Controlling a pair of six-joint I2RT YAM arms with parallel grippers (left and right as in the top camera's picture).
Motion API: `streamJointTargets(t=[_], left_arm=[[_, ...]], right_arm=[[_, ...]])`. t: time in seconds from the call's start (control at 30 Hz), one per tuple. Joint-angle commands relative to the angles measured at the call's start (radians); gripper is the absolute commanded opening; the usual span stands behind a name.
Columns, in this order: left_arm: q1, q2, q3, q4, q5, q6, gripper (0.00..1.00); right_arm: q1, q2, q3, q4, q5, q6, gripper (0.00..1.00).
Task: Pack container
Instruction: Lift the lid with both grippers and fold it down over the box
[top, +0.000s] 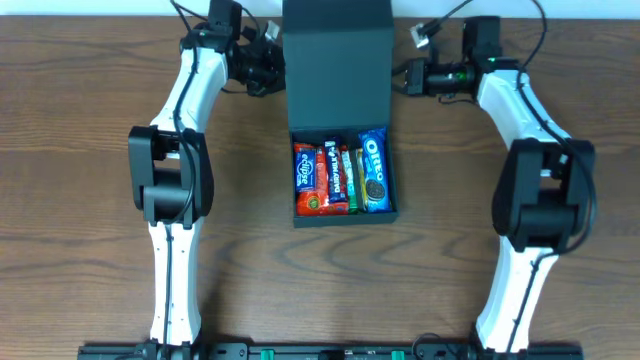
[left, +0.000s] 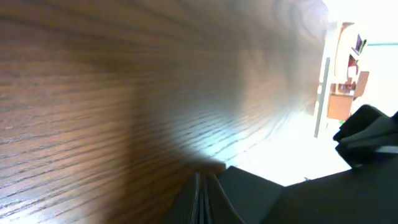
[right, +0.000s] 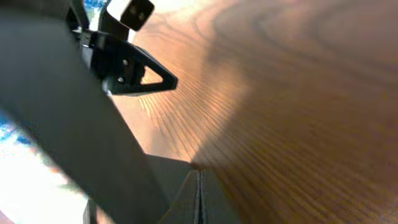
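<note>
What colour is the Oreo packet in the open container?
The Oreo packet is blue with white lettering, clearest in the overhead view.

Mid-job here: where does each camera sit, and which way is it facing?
Overhead: above the table, looking straight down at the open container; both arms show, left gripper and right gripper flanking its lid.
Left wrist: low, facing along the table; own shut fingers bottom centre, lid lower right.
Right wrist: low, facing along the table; own shut fingers, lid at left.
Shared: both wrist views catch the lid.

A brown wood-grain table (top: 90, 200) is seen in all views. Blurred orange-brown furniture (left: 341, 102) is noted beyond its far edge.
</note>
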Motion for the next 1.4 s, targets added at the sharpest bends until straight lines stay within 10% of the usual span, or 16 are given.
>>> streamJointTargets(t=[0.0,0.87,1.37], left_arm=[[-0.002,-0.07,0.051,-0.036,0.018,0.121,0.06],[-0.053,-0.284,0.053,-0.447,-0.112,0.682,0.06],[-0.065,-0.297,0.053,-0.483,-0.246,0.688,0.06]], right_arm=[[0.011,-0.076,0.002,-0.006,-0.015,-0.03,0.01],[0.05,-0.238,0.003,-0.435,0.282,-0.421,0.01],[0.028,-0.295,0.003,-0.452,0.44,-0.424,0.01]])
